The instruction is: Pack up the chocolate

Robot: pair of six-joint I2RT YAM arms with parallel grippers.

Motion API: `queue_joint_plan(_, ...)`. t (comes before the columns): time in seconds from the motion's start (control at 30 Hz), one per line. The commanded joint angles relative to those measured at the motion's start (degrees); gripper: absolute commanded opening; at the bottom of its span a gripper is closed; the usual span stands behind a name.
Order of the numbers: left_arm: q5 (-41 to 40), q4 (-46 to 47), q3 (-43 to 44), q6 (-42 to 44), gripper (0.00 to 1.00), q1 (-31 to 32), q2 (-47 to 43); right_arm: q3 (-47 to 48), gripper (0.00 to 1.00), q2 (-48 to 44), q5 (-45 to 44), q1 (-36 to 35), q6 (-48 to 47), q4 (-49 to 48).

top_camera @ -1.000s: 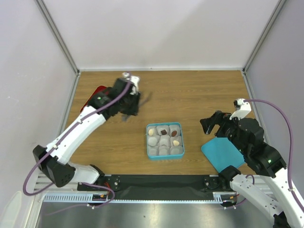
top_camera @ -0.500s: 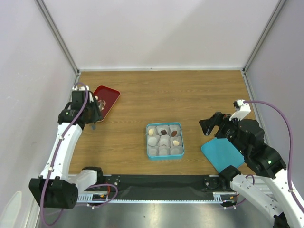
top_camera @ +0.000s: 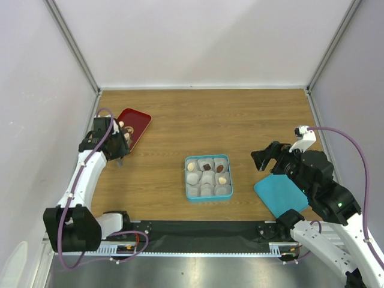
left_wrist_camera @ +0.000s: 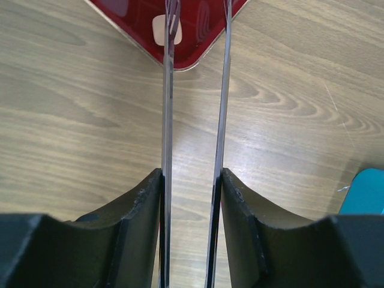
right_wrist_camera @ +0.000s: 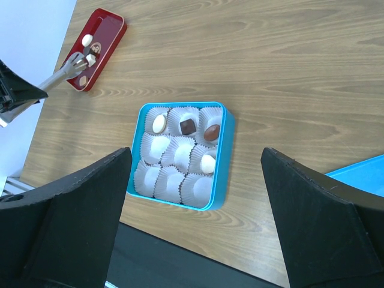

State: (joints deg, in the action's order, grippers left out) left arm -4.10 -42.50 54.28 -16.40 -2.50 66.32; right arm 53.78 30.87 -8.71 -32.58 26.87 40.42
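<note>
The chocolate is split between two places. Several pieces sit in white paper cups in the blue box (top_camera: 207,178), which also shows in the right wrist view (right_wrist_camera: 223,157). A few more lie in the red tray (top_camera: 138,121), also in the right wrist view (right_wrist_camera: 111,31). My left gripper (top_camera: 116,146) is shut on thin metal tongs (left_wrist_camera: 168,108), whose blades stand apart. The tong tips reach over the tray (left_wrist_camera: 204,36), with a cream chocolate (left_wrist_camera: 161,30) at the left blade. My right gripper (top_camera: 270,157) is open and empty, held high to the right of the box.
A blue lid (top_camera: 281,195) lies on the table under my right arm, right of the box. White walls close in the left, far and right sides. A black strip runs along the near edge.
My left arm has swung from the table's middle-left out to the left, bringing the tongs over the red tray. My right arm has not moved.
</note>
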Motion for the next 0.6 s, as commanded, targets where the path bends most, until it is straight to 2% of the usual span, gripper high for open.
queue_joint_plan(0.0, 2.9, 3.9, 0.9, 0.9, 0.46, -0.6, 1.1, -0.2, 0.96, -0.4, -1.0, 0.1, -0.8, -1.6)
queue_joint_plan(0.57, -3.2, 4.7, 1.4, 1.1, 0.44, -0.6, 5.5, 0.1, 0.96, 0.8, -1.5, 0.2, -1.6, -2.5)
